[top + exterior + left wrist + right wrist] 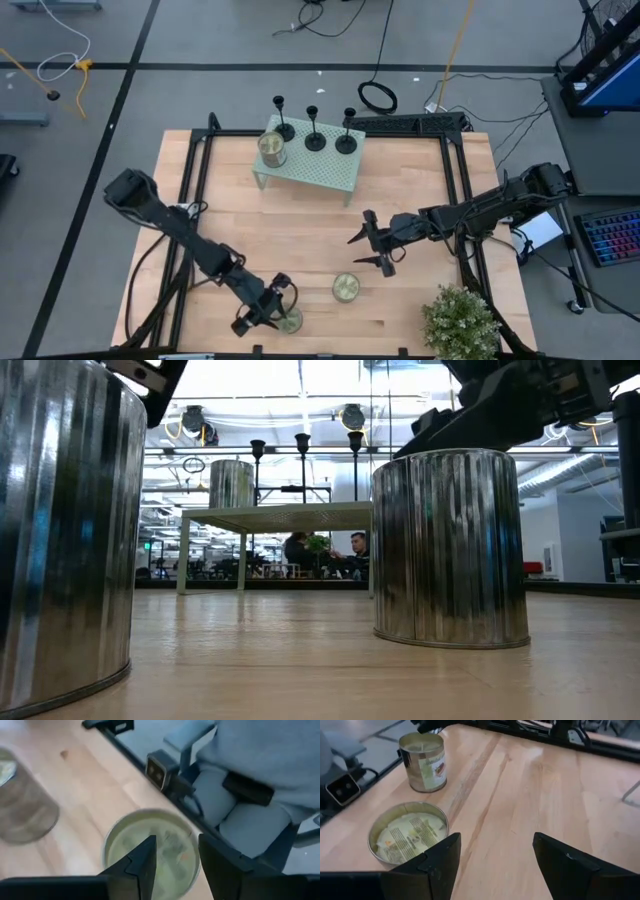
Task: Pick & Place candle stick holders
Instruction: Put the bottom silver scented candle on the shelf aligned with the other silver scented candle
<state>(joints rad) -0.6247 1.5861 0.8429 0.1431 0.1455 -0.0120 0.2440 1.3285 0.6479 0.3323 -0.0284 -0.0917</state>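
Observation:
Three black candle stick holders (pixel 283 128) (pixel 314 140) (pixel 346 143) stand upright on their round bases on a perforated pale green stand (pixel 320 172) at the table's far middle. They also show in the low view (pixel 302 445). My left gripper (pixel 268 305) (pixel 177 847) is open near the table's near edge, its fingers over a round tin can (pixel 290 320) (pixel 150 850). I cannot tell whether they touch it. My right gripper (pixel 365 250) (pixel 495 845) is open and empty over the bare table, right of the middle.
A second tin can (pixel 346 288) (pixel 410 837) stands near my right gripper. A third can (pixel 271 148) stands on the stand, left of the holders. A potted plant (pixel 460 320) is at the near right corner. A person in grey (pixel 260 770) sits beyond the near edge.

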